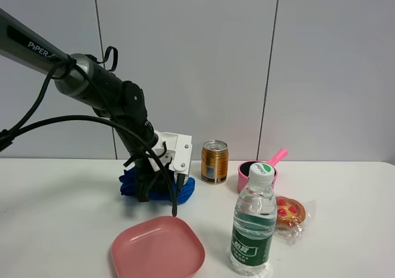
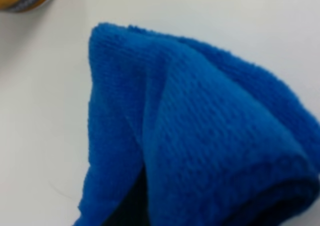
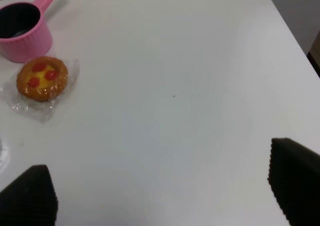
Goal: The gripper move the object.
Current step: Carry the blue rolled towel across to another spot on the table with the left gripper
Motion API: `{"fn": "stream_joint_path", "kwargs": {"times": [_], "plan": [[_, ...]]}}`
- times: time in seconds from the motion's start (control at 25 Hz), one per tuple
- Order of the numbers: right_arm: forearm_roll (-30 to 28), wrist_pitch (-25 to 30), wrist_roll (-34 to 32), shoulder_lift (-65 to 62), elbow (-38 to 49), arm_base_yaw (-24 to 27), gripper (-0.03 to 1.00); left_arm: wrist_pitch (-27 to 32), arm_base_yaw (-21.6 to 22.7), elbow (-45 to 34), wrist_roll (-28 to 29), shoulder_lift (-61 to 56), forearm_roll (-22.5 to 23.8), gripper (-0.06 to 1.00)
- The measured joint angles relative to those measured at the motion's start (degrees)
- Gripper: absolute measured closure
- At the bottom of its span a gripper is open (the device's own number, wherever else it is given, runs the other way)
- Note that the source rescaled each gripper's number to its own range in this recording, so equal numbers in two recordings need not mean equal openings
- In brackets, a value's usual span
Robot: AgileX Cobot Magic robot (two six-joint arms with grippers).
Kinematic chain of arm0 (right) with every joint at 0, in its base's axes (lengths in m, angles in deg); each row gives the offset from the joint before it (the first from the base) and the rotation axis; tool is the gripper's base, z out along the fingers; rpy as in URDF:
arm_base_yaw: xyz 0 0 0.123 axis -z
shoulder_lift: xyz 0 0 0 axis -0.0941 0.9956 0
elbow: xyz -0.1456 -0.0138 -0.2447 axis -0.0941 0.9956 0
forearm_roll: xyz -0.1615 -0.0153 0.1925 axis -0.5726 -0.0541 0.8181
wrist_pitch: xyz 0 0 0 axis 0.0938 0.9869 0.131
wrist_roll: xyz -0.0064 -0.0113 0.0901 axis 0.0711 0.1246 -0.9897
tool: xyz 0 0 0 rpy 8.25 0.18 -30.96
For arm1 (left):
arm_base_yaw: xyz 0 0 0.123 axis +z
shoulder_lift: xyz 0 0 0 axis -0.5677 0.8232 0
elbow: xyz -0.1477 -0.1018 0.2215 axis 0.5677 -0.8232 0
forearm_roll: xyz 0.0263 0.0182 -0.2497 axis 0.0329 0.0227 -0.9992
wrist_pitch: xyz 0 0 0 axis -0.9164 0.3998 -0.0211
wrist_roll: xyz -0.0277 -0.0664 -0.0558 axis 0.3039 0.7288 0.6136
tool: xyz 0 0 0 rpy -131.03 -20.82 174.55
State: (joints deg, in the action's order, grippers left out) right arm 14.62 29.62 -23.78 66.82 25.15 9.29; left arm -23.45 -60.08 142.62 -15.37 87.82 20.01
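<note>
The left gripper (image 1: 163,178) was down on the blue towel (image 1: 185,190), and the right gripper (image 3: 162,186) hung spread wide over bare table (image 3: 190,85).

From where I stood, cables and the towel's folds hid the left fingers, so I could not tell whether they were apart or pinched on the cloth. Up close, the towel (image 2: 210,136) filled the left wrist view as a thick, fuzzy terry peak with a dark hollow beneath. It lay on the white table (image 1: 62,216), just beside the gold can (image 1: 214,161) and behind the glossy pink square plate (image 1: 157,250). The right fingertips (image 3: 295,178) were dark, ridged wedges cut off by the frame, holding nothing. A ribbed pink saucepan (image 3: 22,30) and a plastic-wrapped tart (image 3: 42,79) sat beyond them.
</note>
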Motion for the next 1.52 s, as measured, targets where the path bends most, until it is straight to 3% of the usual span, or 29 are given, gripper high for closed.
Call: {"fn": "stream_joint_path", "kwargs": {"times": [0.16,0.56,0.8,0.92,1.12,1.52], "plan": [[0.0,0.0,0.0,0.0,0.0,0.0,-0.03,8.1,-0.2,2.5,12.2,-2.2,1.2,0.94],[0.0,0.0,0.0,0.0,0.0,0.0,-0.03,28.5,0.2,7.4,64.3,-20.0,13.4,0.94],[0.0,0.0,0.0,0.0,0.0,0.0,-0.03,38.0,3.8,7.2,79.5,-27.2,17.8,0.94],[0.0,0.0,0.0,0.0,0.0,0.0,-0.03,37.8,6.2,2.8,85.8,-30.4,20.2,0.94],[0.0,0.0,0.0,0.0,0.0,0.0,-0.03,31.9,9.7,-11.8,92.9,-34.5,19.5,0.94],[0.0,0.0,0.0,0.0,0.0,0.0,-0.03,13.8,11.7,-29.7,100.9,-35.4,15.2,0.94]]}}
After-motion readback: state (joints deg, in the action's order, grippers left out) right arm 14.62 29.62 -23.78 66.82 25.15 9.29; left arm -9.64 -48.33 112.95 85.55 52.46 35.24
